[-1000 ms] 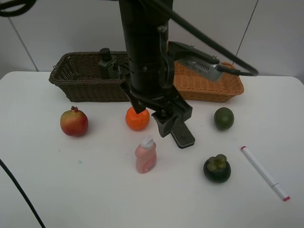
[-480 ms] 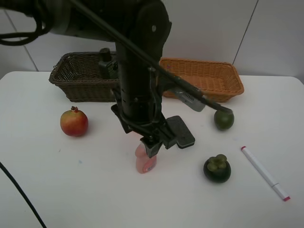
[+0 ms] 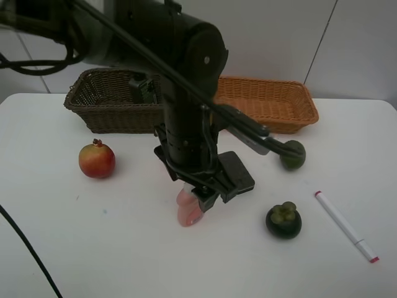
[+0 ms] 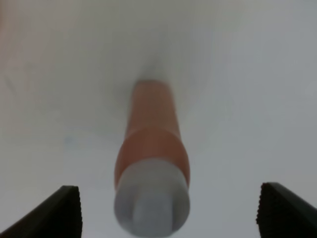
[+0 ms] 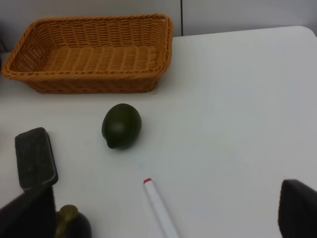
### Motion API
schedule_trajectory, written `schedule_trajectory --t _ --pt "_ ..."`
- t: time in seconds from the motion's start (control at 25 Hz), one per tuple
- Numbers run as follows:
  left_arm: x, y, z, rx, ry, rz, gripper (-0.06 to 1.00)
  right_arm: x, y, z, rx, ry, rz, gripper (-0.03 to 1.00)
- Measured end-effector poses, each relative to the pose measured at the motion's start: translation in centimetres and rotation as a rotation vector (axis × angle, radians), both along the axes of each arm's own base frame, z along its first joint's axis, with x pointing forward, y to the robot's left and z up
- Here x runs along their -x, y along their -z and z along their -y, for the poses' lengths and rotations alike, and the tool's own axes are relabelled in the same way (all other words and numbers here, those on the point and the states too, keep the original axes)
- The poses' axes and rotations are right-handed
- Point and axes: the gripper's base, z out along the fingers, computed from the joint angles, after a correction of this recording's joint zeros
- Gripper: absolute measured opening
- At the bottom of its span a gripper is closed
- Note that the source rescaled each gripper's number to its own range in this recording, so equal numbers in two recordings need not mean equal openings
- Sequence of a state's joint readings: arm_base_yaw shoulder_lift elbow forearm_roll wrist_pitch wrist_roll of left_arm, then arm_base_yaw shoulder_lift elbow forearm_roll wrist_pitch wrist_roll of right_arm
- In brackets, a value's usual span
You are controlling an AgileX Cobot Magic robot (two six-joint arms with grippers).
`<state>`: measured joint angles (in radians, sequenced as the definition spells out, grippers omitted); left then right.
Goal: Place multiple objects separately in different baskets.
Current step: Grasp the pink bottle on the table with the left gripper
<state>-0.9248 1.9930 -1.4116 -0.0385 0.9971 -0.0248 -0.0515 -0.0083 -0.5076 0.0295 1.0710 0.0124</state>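
1 eraser blk [image 3: 239, 169] nr pink btl [image 3: 187, 212]

You have the left gripper [image 4: 176, 212] spread wide: only its two dark fingertips [image 4: 68, 212] show, far apart. The pink bottle [image 4: 152, 148] sits in the gap between them and touches neither, a little nearer one fingertip than the other. Its white cap [image 4: 151, 206] is level with the tips and its pink body runs away from them. The whole bottle is blurred. Under it you see plain white table [image 4: 257, 74].
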Motion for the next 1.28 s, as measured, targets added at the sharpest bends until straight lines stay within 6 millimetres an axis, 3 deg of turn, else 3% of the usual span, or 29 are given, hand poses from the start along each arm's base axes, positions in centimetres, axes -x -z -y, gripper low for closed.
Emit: schedule_trajectory --t 0.16,0.68,0.8,0.92,0.96,1.2,1.28 --pt "-0.1 1.8 0.5 -0.016 0.011 -0.003 0.81 0.0 0.0 0.0 0.000 0.000 0.000 0.99" --pt "-0.4 5.0 0.7 -0.080 0.022 -0.029 0.78 0.0 0.0 0.0 0.000 0.000 0.000 0.99" --pt "-0.4 5.1 0.7 -0.083 0.002 -0.029 0.55 0.0 0.0 0.0 0.000 0.000 0.000 0.99" --pt "-0.4 5.1 0.6 -0.092 0.004 -0.026 0.08 0.0 0.0 0.0 0.000 0.000 0.000 0.99" --pt "-0.4 5.1 0.6 -0.093 0.003 -0.026 0.00 0.0 0.0 0.0 0.000 0.000 0.000 0.99" --pt "-0.4 4.8 0.6 -0.116 -0.004 -0.049 0.01 0.0 0.0 0.0 0.000 0.000 0.000 0.99" --pt "-0.8 3.7 1.1 -0.122 -0.001 -0.047 0.01 0.0 0.0 0.0 0.000 0.000 0.000 0.99"
